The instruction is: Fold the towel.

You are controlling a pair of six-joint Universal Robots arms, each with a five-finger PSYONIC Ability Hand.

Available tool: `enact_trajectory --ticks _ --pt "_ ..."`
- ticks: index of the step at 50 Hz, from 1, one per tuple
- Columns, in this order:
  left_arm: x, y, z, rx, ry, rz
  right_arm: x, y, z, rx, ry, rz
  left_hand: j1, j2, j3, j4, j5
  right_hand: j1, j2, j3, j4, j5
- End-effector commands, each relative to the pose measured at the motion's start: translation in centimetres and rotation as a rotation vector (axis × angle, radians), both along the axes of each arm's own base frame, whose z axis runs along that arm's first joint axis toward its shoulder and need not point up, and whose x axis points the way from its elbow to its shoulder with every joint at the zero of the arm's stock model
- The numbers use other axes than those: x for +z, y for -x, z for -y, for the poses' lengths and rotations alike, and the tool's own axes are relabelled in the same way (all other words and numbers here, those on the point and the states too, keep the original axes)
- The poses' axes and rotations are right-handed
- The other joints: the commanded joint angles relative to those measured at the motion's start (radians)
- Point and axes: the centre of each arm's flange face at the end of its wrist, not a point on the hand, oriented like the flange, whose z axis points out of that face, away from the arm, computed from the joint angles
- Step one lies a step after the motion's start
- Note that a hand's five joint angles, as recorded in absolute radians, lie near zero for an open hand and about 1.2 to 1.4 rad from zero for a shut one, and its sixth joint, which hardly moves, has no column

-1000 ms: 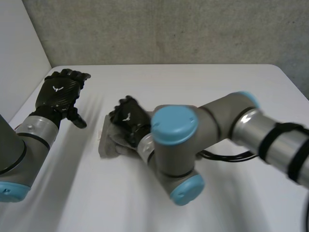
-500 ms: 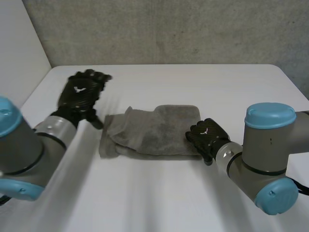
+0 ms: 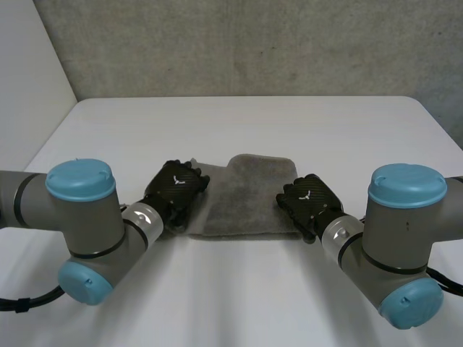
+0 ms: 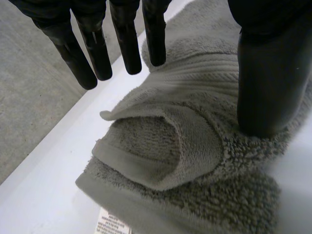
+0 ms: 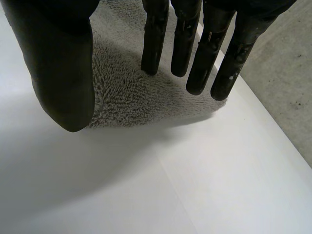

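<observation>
The left robot hand [image 3: 173,189] has dropped onto the bunched left end of the towel [image 3: 246,195] on the desk [image 3: 239,123], fingers straight, pinching nothing; the right robot hand [image 3: 307,202] stays at the right edge, equally unclenched; a two-handed grasp seems next.

A smooth white table with rounded far corners [image 3: 239,119] takes up the lower two thirds of the head view, its far edge running straight across well above the middle of the frame. Behind that edge, across the top of the frame, stands a rough grey wall with a speckled, concrete-like face [image 3: 253,43]. At the upper left a plain white panel [image 3: 29,72] rises beside the table and meets the grey wall in an upright seam. In the left wrist view the table top [image 4: 39,195] ends at a straight edge against a rough grey surface [image 4: 29,97]; in the right wrist view the table [image 5: 195,185] meets the same sort of grey surface [image 5: 287,73].
</observation>
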Motion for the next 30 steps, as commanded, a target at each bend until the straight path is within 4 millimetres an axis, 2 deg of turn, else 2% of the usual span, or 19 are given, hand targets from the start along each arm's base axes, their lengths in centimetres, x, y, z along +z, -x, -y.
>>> enact_trajectory --ticks 1,6,18,26,30 --pt "0.3 -0.3 -0.2 0.0 0.018 0.02 -0.3 0.0 0.0 0.0 -0.008 -0.004 0.129 0.132 0.129 0.128 -0.042 0.006 0.022 0.009 0.015 0.006" --pt "0.1 -0.4 -0.3 0.005 0.006 0.029 -0.5 0.0 0.0 0.0 -0.011 -0.006 0.282 0.286 0.282 0.281 0.112 0.012 0.028 0.015 0.02 0.012" --pt "-0.6 -1.5 0.3 0.095 -0.024 0.062 -1.9 -0.1 0.3 -0.013 -0.058 0.007 0.276 0.28 0.277 0.276 0.106 0.162 0.178 0.165 0.17 0.162" --pt "0.0 -1.2 -0.2 0.092 -0.018 0.052 -2.4 -0.3 0.6 -0.042 -0.107 0.077 0.27 0.274 0.271 0.27 0.1 0.206 0.222 0.209 0.214 0.206" --pt "0.4 -1.2 -0.6 0.096 -0.039 0.033 -2.5 -0.4 0.7 -0.05 -0.117 0.095 0.27 0.274 0.271 0.27 0.1 0.325 0.342 0.329 0.334 0.325"
